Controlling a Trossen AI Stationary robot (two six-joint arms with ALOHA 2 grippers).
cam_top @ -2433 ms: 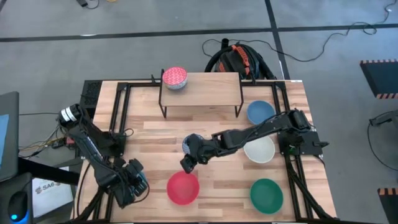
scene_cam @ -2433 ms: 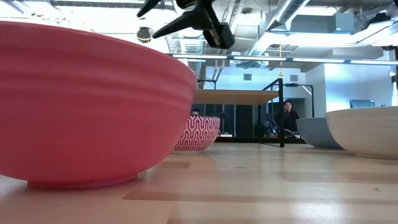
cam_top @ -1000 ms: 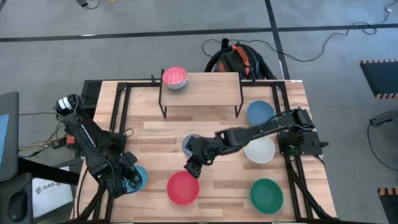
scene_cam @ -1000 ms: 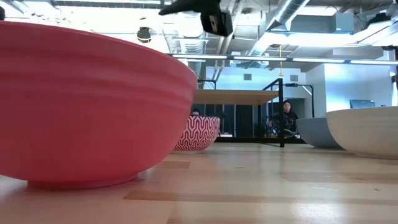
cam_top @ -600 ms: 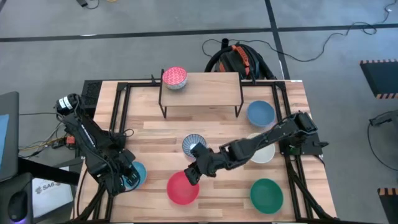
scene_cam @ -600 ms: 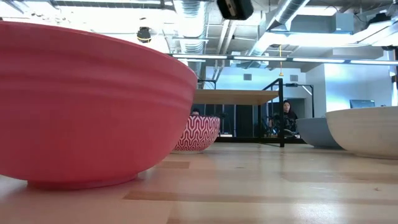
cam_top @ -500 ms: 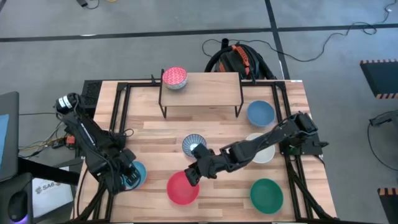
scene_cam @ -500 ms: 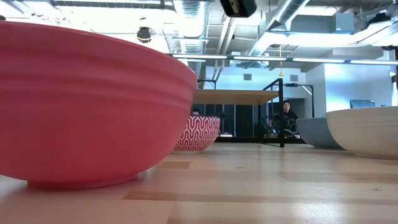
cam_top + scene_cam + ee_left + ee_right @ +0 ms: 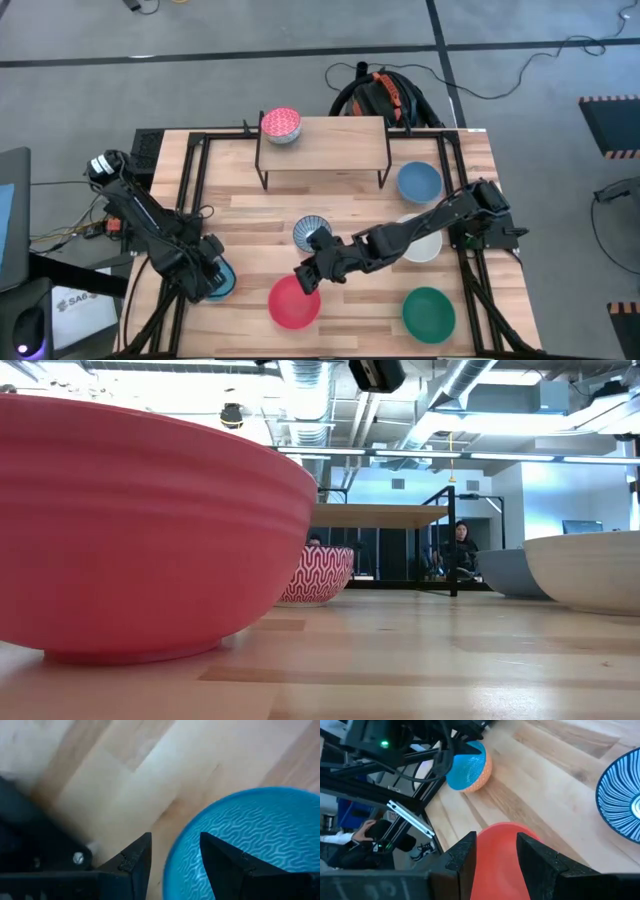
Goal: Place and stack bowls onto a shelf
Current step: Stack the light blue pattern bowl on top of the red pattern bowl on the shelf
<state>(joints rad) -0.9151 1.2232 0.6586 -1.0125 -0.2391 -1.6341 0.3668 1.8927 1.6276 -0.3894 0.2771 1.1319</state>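
Note:
My left gripper (image 9: pixel 207 277) is open at the near left. Its fingers stand on either side of the rim of a bright blue bowl (image 9: pixel 250 840), also seen in the high view (image 9: pixel 223 286). My right gripper (image 9: pixel 305 279) is open and reaches across to the far rim of the red bowl (image 9: pixel 293 305). In its wrist view the red bowl (image 9: pixel 504 851) shows between the fingers. A pink speckled bowl (image 9: pixel 281 125) stands on the shelf (image 9: pixel 340 145). A blue-and-white patterned bowl (image 9: pixel 311 232) rests on the table. No yellow bowl is in view.
A light blue bowl (image 9: pixel 419 181), a white bowl (image 9: pixel 428 246) partly under my right arm and a teal green bowl (image 9: pixel 428 312) stand on the right. Black frame rails (image 9: pixel 190 190) run along both table sides. A person (image 9: pixel 461 545) sits in the room behind.
My right gripper has gone from beside the patterned bowl toward the table's near edge, to the red bowl's far rim. My left gripper has gone a little toward the table's far edge, onto the bright blue bowl's rim. The bright blue bowl has moved a little toward the far edge.

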